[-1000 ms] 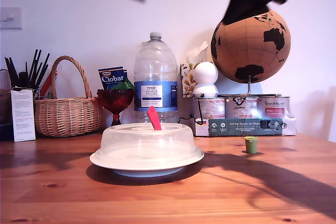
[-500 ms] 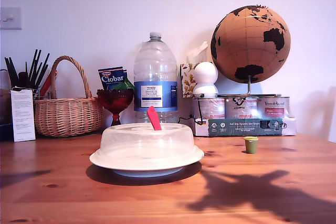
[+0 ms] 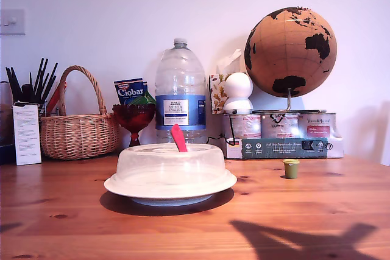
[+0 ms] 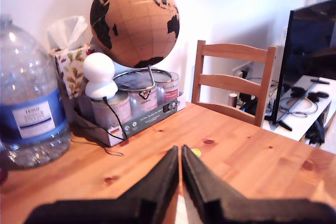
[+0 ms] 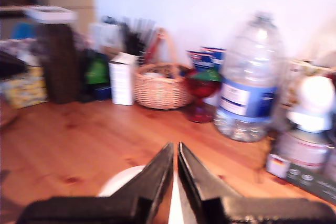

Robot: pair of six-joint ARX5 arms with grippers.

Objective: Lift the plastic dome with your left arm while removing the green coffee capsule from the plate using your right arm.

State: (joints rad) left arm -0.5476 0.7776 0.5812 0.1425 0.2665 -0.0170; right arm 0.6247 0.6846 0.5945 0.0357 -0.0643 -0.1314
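Dome down on the plate, capsule out on the bare tabletop

The plastic dome [image 3: 170,164] covers the plate [image 3: 170,189]; its contents are unclear. The green coffee capsule [image 3: 291,168] stands apart, nearer the tabletop's [image 3: 317,205] far edge. My first gripper [image 4: 181,153] and my second gripper [image 5: 175,149] have jaws together, empty.

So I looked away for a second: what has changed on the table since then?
Both arms rose out of the exterior view's top; only their shadows remain on the table. Nothing was gripped. The dome still covers the plate, and the green capsule stays beside it.
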